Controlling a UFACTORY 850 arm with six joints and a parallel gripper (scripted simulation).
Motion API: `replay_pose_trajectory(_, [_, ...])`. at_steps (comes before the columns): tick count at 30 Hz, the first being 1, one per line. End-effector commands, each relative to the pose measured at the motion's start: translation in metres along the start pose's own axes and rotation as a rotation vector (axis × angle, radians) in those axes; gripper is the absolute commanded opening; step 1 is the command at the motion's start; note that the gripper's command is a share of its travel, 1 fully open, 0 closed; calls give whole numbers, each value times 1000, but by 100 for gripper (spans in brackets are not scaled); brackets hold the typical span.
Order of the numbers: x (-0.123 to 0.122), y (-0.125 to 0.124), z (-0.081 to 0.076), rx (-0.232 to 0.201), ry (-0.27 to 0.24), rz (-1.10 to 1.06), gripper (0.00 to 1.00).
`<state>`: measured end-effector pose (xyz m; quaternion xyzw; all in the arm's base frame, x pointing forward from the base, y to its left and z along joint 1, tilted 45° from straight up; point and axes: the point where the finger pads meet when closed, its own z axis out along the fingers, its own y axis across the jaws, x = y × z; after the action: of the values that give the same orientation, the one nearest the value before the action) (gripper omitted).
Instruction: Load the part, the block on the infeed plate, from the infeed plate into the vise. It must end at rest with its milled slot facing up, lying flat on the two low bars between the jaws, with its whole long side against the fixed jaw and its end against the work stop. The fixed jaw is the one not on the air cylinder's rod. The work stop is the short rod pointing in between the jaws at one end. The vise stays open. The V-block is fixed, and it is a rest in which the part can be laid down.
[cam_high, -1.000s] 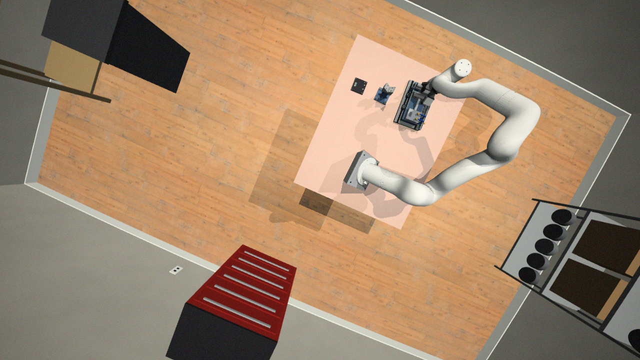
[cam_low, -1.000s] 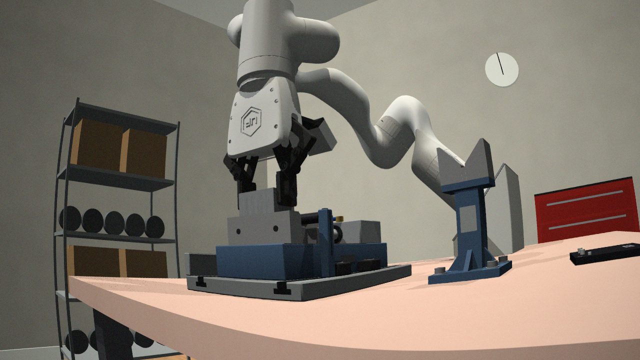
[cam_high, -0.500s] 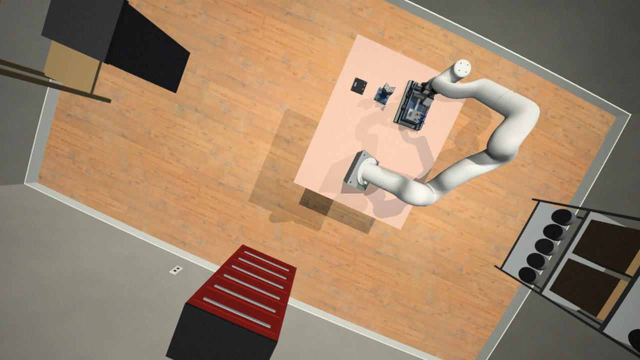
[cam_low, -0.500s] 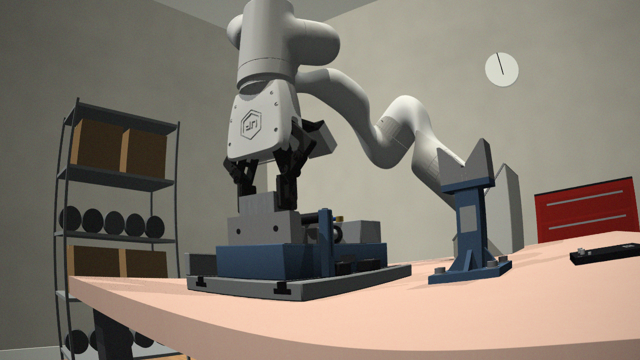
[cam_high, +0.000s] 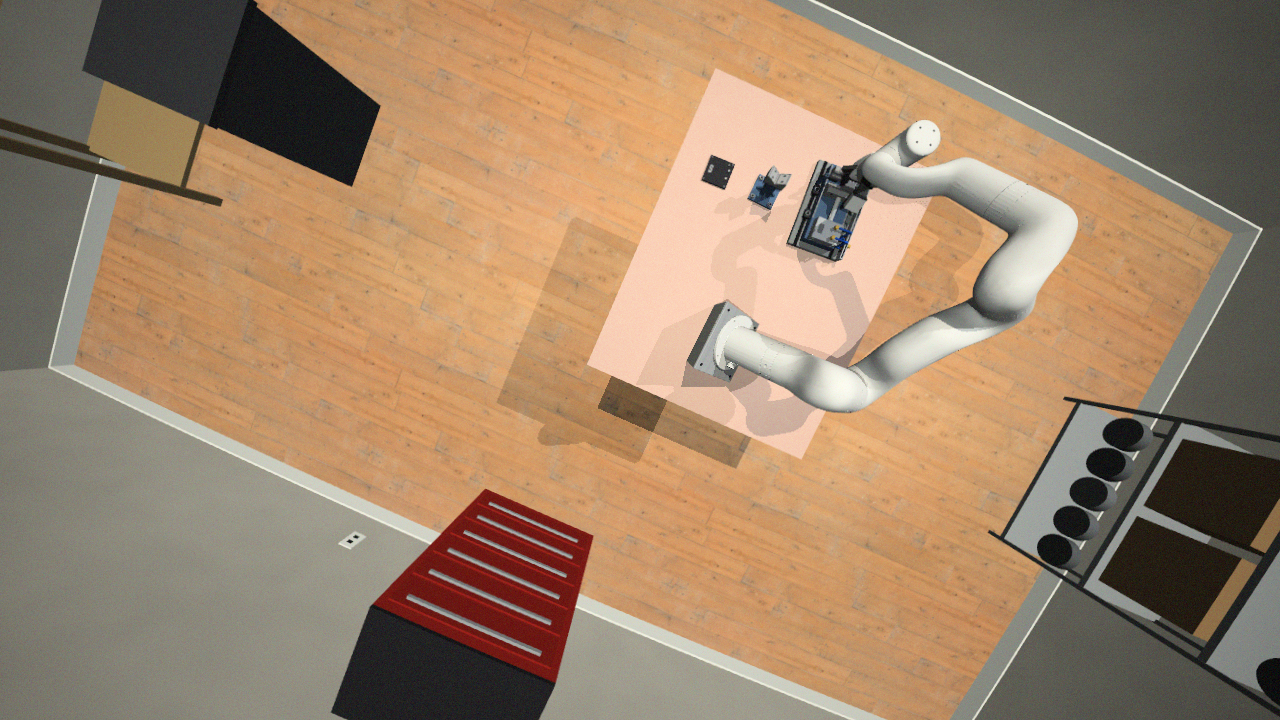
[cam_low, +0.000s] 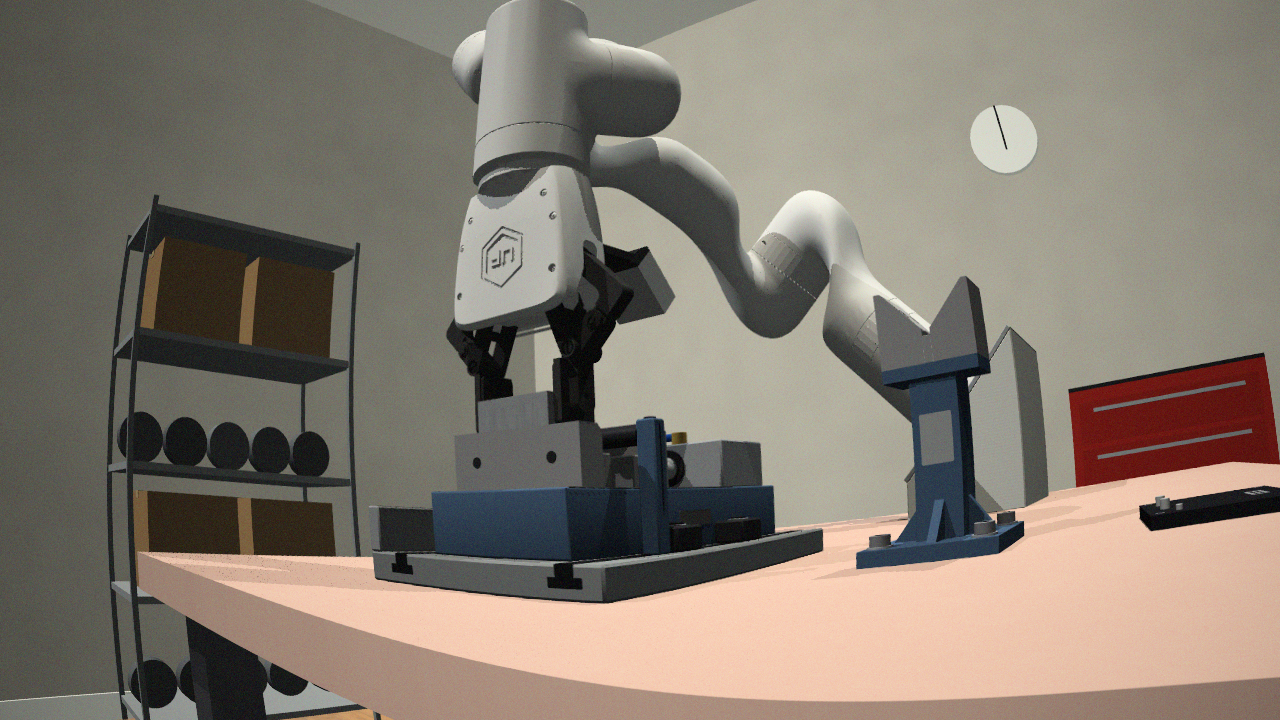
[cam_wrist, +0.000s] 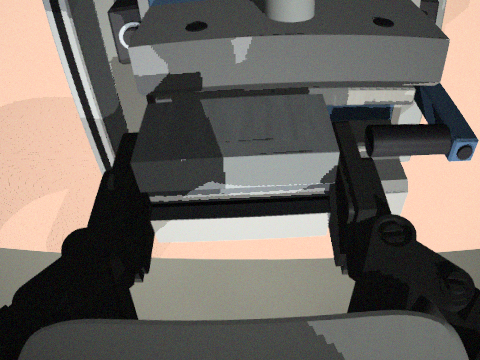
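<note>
My gripper (cam_wrist: 237, 157) is shut on the part (cam_wrist: 234, 140), a grey block, with one finger on each of its short ends. I hold it low between the jaws of the vise (cam_low: 572, 501); in the exterior view the part (cam_low: 512, 413) still stands above the jaw tops. The work stop (cam_wrist: 408, 139), a dark rod, points at my right finger. I cannot make out the slot.
The blue V-block (cam_low: 935, 429) stands right of the vise. The black infeed plate (cam_low: 1208, 505) lies bare at the far right of the table. From above, the vise (cam_high: 825, 210), V-block (cam_high: 769, 188) and plate (cam_high: 717, 170) sit in a row.
</note>
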<state>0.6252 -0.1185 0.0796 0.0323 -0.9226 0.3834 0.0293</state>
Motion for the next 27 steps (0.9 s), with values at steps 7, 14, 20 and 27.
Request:
replay_pose_trajectory(7, [-1, 0, 2, 0, -2, 1, 0])
replay_pose_trajectory(14, [-1, 0, 4, 0, -2, 1, 0])
replay_pose_trajectory(20, [-1, 0, 5, 0, -2, 1, 0])
replay_pose_trajectory(27, [-1, 0, 6, 0, -2, 1, 0])
